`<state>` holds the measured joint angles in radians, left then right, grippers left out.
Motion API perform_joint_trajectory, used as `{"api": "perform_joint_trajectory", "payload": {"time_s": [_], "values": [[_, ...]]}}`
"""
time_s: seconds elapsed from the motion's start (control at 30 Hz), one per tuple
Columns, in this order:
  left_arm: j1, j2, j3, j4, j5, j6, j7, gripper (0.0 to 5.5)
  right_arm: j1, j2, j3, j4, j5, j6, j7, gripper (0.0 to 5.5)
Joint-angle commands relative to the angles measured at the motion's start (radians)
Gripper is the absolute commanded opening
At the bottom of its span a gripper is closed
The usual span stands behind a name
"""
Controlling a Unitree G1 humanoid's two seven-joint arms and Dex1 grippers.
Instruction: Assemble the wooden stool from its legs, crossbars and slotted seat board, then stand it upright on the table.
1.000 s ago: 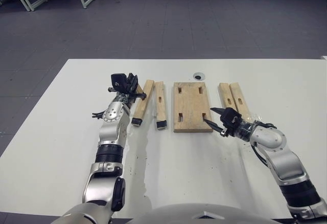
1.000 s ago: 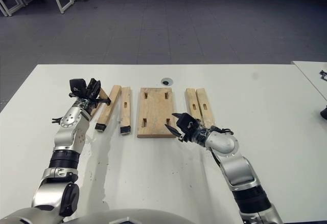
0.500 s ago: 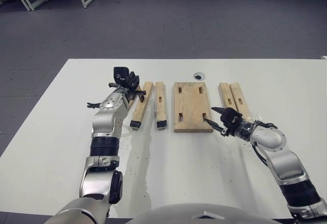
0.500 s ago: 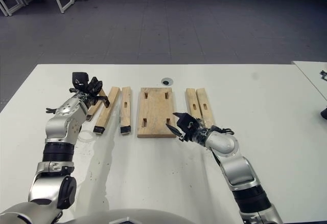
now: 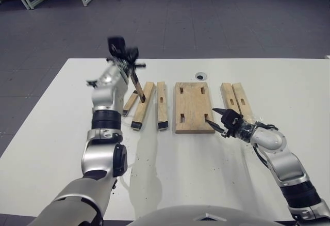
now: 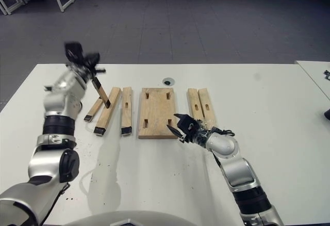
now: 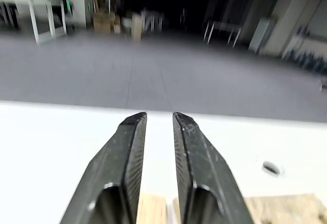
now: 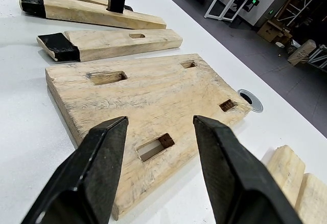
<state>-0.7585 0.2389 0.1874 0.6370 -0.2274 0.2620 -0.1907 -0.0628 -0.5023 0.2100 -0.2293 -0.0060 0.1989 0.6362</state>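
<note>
My left gripper (image 5: pixel 135 64) is raised above the table's far left part, nearly shut and holding nothing, just above a thin crossbar (image 5: pixel 137 86). The crossbar stands by itself, its dark lower end in a leg (image 5: pixel 144 103) lying on the table. A second crossbar (image 5: pixel 130 103) lies beside that leg, and another leg (image 5: pixel 162 105) lies to its right. The slotted seat board (image 5: pixel 192 105) lies flat in the middle, with two more legs (image 5: pixel 227 96) at its right. My right gripper (image 8: pixel 160 121) stands open at the board's near right corner, holding nothing.
A round metal-ringed hole (image 5: pixel 200 76) sits in the white table (image 5: pixel 62 133) just beyond the seat board. The near half of the table is bare white surface. Metal frames stand on the grey floor far behind.
My left arm has risen and swung toward the far edge, leaving the crossbar standing in the leg. The right arm has hardly moved.
</note>
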Motion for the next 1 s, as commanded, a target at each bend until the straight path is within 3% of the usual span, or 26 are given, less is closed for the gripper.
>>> {"api": "perform_joint_trajectory", "payload": {"time_s": [0.03,0.13,0.27,0.4,0.57,0.73,1.0], "values": [[0.032,-0.020,-0.029,0.196,0.039,-0.012,-0.023,0.91,-0.008,0.000,0.004,-0.004,-0.012,-0.013,-0.002,2.34],[-0.009,-0.001,-0.012,0.090,0.023,-0.061,-0.017,0.91,0.000,-0.001,0.003,-0.011,-0.013,-0.012,-0.004,2.34],[0.018,0.004,0.022,-0.242,-0.022,-0.013,0.028,0.91,0.016,-0.001,0.004,-0.020,-0.013,-0.009,-0.007,2.34],[0.231,-0.013,0.013,-0.638,-0.029,0.118,0.082,0.91,0.025,0.001,0.002,-0.031,-0.011,-0.001,-0.014,2.34],[0.616,-0.100,-0.080,-0.935,-0.008,0.152,0.118,1.75,0.034,0.002,0.000,-0.039,-0.010,0.010,-0.021,2.34],[0.816,-0.126,-0.118,-0.966,0.012,0.130,0.107,2.54,0.044,0.006,-0.004,-0.048,-0.010,0.018,-0.029,2.34],[0.876,-0.041,-0.124,-0.709,0.045,0.088,-0.014,2.58,0.033,0.007,0.001,-0.041,-0.009,0.019,-0.025,2.34]]}}
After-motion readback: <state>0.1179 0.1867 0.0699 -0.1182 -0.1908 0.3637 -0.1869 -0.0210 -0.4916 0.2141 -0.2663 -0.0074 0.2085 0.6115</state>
